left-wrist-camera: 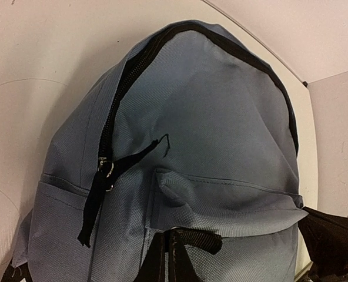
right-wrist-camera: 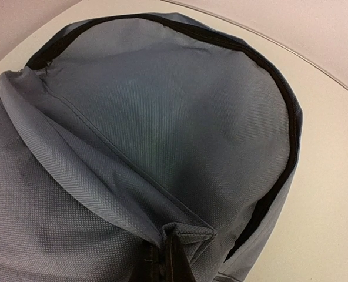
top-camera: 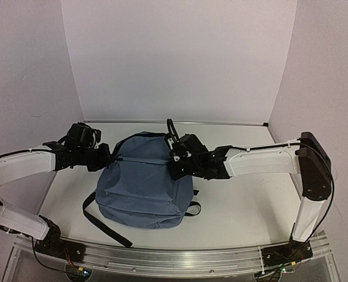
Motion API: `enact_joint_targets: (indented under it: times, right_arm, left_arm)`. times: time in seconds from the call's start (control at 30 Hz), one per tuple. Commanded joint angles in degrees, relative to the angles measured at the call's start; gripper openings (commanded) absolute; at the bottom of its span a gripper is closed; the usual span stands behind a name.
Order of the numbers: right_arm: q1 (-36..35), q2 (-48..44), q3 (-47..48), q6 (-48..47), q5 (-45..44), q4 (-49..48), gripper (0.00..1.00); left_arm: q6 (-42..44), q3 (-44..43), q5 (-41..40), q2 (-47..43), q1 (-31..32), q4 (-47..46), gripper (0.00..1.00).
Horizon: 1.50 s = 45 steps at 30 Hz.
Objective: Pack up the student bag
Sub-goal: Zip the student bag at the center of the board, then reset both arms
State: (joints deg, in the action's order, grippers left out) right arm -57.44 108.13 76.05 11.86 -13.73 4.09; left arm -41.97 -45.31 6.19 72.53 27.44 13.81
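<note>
Starting at the near edge, a metal rail (top-camera: pixel 174 257) carries both arm bases, with the pale table (top-camera: pixel 244 205) beyond it. The student bag (top-camera: pixel 141 188) lies flat at the middle of the table, its front face up, its bottom end toward the rail and its rounded top toward the back wall (top-camera: pixel 180 59). A loose black strap (top-camera: pixel 106 226) trails from its near left corner across the table toward the rail; a shorter one shows at the near right corner. The left gripper (top-camera: pixel 106 155) meets the bag's upper left edge. Its fingers (left-wrist-camera: pixel 152 261) are closed tight against the cloth beside a piece of black webbing (left-wrist-camera: pixel 194 238); whether any cloth is caught cannot be told. Just past them a black zip pull (left-wrist-camera: pixel 94 205) hangs from the main zip (left-wrist-camera: pixel 118 94), which runs over the top of the bag. The right gripper (top-camera: pixel 175 163) sits on the bag's upper right, fingers (right-wrist-camera: pixel 174 264) closed on a puckered fold of blue fabric. At the far end, a black part of the right gripper stands up beside the top of the bag.
</note>
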Motion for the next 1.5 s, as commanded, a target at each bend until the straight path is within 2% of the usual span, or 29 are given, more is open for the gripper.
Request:
enact_joint_targets:
  times: [0.0, 0.03, 0.1, 0.17, 0.2, 0.3, 0.4, 0.63, 0.73, 0.87, 0.97, 1.17, 1.33, 1.47]
  right_arm:
    - [2.62, -4.14, 0.1, -0.04, -1.18, 6.86, 0.06]
    - [2.61, -4.57, 0.64, 0.04, -0.33, 6.88, 0.16]
    - [2.87, -5.58, 1.54, 0.49, 1.37, 6.8, 0.43]
    - [3.54, -6.45, 2.17, 1.36, 3.29, 6.81, 0.71]
    - [4.14, -7.03, 2.41, 1.93, 4.22, 6.81, 0.79]
    - [7.46, -8.44, 2.05, 3.38, 6.99, 6.81, 0.96]
    - [11.64, -9.8, 0.36, 4.59, 8.83, 6.81, 0.98]
    - [26.49, -13.13, -6.93, 5.55, 13.03, 6.67, 0.98]
    - [34.48, -15.93, -10.55, 6.03, 15.24, 5.91, 0.98]
    - [41.56, -22.82, -16.06, 6.27, 15.29, 2.42, 0.98]
    - [44.74, -29.99, -21.26, 6.26, 12.65, -3.83, 0.98]
    - [45.9, -41.44, -33.03, 3.99, 7.64, -21.86, 0.98]
    - [45.85, -44.26, -43.13, -0.02, 4.03, -36.16, 0.98]
    - [45.87, -44.23, -50.94, -1.74, 3.13, -46.37, 0.98]
  left_arm:
    - [4.03, -2.82, 2.25, 1.82, -2.22, 1.22, 0.02]
    - [5.02, -3.88, 2.83, 2.1, -2.22, 1.66, 0.11]
    - [6.84, -5.68, 3.04, 2.32, -2.22, 2.71, 0.45]
    - [9.04, -7.35, 2.62, 2.45, -2.24, 4.11, 0.72]
    - [9.92, -8.52, 1.96, 2.53, -2.34, 5.38, 0.82]
    - [12.42, -10.59, 0.66, 2.48, -3.77, 7.63, 0.96]
    - [14.67, -11.2, 1.17, 2.23, -8.11, 8.62, 1.0]
    - [15.93, -8.84, 4.56, -0.3, -25.19, 6.56, 1.0]
    - [15.57, -7.16, 6.2, -3.29, -32.38, 4.68, 1.0]
    - [15.6, -4.94, 4.87, -6.15, -38.28, 1.92, 1.0]
    - [15.72, -1.67, 1.3, -8.81, -39.49, -3.11, 1.0]
    - [17.79, 9.78, -5.36, -16.35, -39.47, -18.86, 1.0]
    - [21.16, 17.87, -10.81, -19.86, -39.47, -26.3, 1.0]
    - [22.06, 21.18, -11.73, -20.66, -39.48, -26.93, 1.0]
